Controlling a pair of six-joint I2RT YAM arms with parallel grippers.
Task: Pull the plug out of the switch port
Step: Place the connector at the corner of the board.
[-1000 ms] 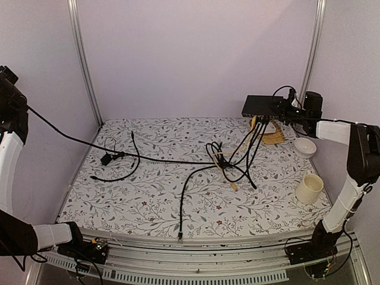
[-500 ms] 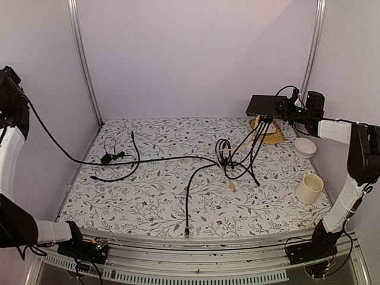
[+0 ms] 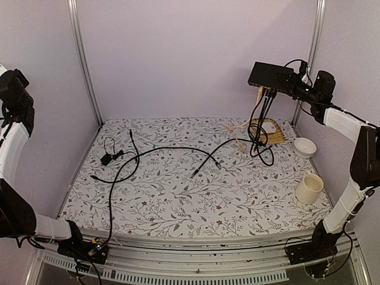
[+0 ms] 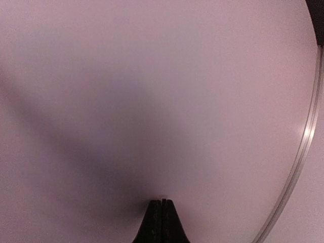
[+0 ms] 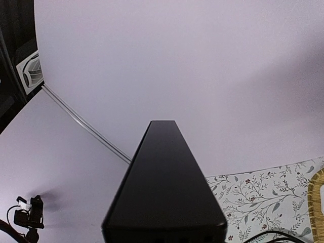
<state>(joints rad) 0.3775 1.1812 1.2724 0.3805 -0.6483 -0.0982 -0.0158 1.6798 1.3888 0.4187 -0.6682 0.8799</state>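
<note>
Lilac walls ring the flowered table (image 3: 178, 199); high over it the right gripper (image 3: 294, 81) is clamped on one end of the switch (image 3: 270, 74), which juts out ahead of its fingers, cables (image 3: 262, 113) dangling beneath. Left gripper (image 4: 161, 202) is pinched closed, fingertips touching

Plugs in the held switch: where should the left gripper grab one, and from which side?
Probably just below the port edge of the switch, at the plug ends where the black cables hang straight down. Come from the left and below: the right gripper clamps the switch's right end.
</note>
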